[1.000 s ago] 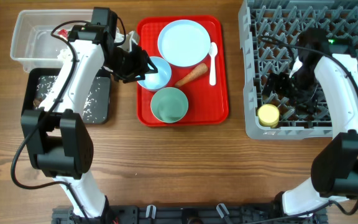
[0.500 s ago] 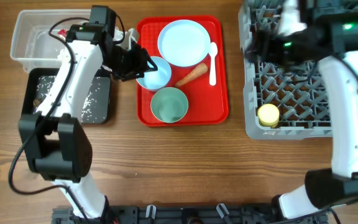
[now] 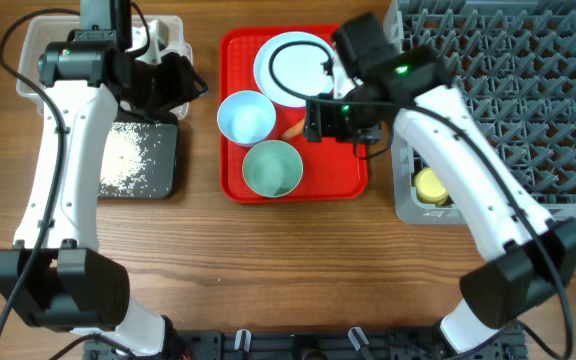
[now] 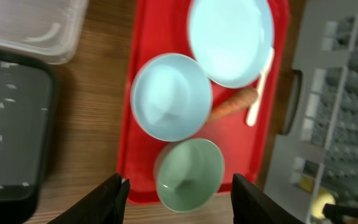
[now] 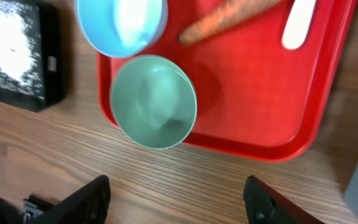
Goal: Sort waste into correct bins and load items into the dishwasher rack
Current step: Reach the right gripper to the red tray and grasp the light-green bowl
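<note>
Now the right gripper (image 5: 179, 194), wide and empty, had swung from rack (image 3: 528, 80) to green bowl, likely next; the left gripper (image 4: 182, 191), also spread and empty, had backed to the tray's (image 3: 353, 172) 9 o'clock

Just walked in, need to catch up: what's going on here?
Both grippers are open, empty. The right gripper hovers over the flat red tray, which holds a pale-blue round plate, pale-green bowl, light-blue bowl, orange carrot and white plastic spoon; the left gripper hangs by the clear tub. A small yellow cup sits in the grey rack.
</note>
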`<state>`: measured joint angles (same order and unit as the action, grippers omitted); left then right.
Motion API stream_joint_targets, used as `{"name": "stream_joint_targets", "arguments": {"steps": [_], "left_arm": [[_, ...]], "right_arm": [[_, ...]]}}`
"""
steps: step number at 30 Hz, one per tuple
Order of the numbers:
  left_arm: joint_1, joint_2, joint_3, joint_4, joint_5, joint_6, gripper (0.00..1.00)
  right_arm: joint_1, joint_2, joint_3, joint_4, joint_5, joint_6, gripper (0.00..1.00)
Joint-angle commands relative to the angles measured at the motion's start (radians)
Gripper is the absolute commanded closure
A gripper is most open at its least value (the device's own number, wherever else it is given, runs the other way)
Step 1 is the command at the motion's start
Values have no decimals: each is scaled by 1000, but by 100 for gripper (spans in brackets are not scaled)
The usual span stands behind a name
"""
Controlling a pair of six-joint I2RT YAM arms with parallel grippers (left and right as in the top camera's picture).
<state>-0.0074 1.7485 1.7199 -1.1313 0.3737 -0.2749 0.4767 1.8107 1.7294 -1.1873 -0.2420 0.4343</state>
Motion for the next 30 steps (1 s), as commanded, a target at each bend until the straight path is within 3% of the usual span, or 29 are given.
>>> {"name": "stream_joint_targets", "arguments": {"steps": [1,6,9,15,20,23,25,30], "left_arm": [[33,-5,10,1,-87,-51,40],[44,-5,10,1,-88,-51,27],[44,-5,10,0,-88,-51,25],[44,-5,10,-3,-88,-51,23],[44,-5,10,-3,-88,-51,22],[44,-5,10,-3,-88,-51,18],[44,-5,10,-3,-88,-51,2],[44,-5,10,-3,-87,-51,0]], "right_arm": [[31,75,-145,127,-6,87,32],[52,199,-211,225,-51,89,39],[64,262,-211,251,-57,89,44],[59,280,-211,261,-73,93,64],[58,280,-211,261,-71,114,96],[52,271,-203,256,-72,118,96],[48,248,-185,243,-71,116,96],[26,106,-122,176,12,114,96]]}}
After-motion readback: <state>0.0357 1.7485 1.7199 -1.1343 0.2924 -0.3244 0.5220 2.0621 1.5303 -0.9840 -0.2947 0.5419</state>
